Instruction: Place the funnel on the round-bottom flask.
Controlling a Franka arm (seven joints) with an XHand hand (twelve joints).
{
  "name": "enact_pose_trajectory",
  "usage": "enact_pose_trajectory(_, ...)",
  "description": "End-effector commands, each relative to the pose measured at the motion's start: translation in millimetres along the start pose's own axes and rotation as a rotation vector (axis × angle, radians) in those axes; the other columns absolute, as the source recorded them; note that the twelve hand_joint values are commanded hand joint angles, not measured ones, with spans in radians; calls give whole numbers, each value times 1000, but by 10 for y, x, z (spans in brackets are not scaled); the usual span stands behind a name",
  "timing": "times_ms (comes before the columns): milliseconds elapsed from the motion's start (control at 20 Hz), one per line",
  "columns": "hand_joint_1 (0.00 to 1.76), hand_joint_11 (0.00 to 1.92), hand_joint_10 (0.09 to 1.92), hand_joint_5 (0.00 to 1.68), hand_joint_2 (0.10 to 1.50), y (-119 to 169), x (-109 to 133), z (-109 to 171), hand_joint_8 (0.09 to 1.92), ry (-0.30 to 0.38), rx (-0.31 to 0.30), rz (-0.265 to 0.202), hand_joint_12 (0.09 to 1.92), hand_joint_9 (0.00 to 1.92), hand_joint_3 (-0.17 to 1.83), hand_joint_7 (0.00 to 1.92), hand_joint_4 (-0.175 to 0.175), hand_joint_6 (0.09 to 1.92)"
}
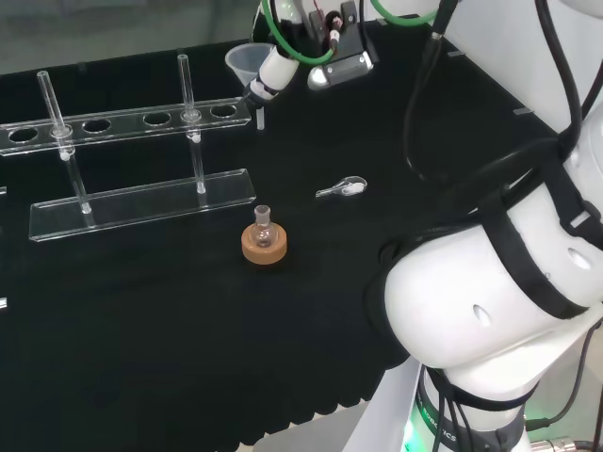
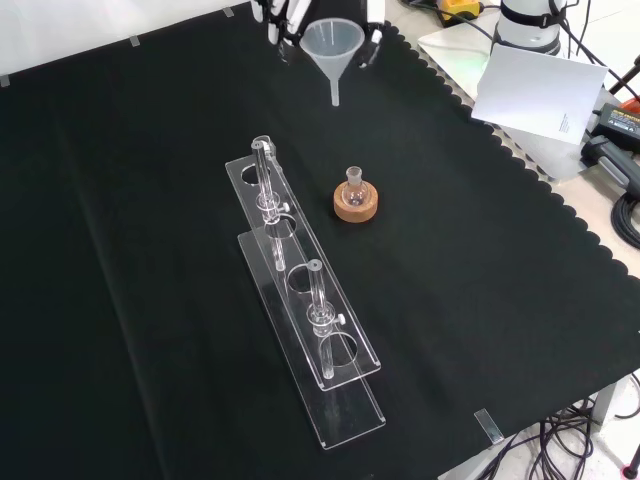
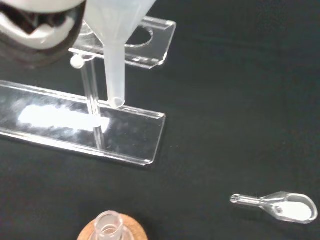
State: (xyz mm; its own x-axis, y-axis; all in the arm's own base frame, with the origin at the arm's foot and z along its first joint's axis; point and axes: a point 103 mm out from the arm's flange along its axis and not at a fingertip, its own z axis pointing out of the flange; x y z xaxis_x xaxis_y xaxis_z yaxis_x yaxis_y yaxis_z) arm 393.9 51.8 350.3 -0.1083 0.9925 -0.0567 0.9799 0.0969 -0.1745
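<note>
At the top of the front view the hand (image 2: 283, 18) holds the funnel (image 2: 332, 48) lifted between its fingers, so lowering its stem into the round-bottom flask (image 2: 354, 184), on the cork ring (image 2: 356, 204) at the frame's middle, remains.

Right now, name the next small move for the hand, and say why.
Probably carry the funnel across toward the flask while keeping it raised. The hand holds the funnel upright, stem down, well above the cloth and away from the flask, which sits on its cork ring with its neck open. The stem is not yet over that neck, so lowering now would likely miss it.
</note>
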Motion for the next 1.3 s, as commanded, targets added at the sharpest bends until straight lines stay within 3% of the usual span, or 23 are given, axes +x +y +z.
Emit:
enact_pose_trajectory(50,883,0,427,843,523,1,138,214,524,4,-6,-28,1248,674,619,1076,68,131)
enact_pose_trajectory(300,886,0,428,844,522,29,225,491,523,-13,-39,-8,1248,676,623,1076,69,134)
enact_pose_trajectory(1100,890,0,428,852,524,38,192,958,522,-12,57,43,1252,677,641,1078,68,144)
enact_pose_trajectory(1300,892,0,428,854,525,-3,178,1106,522,-15,17,62,1254,677,646,1079,67,147)
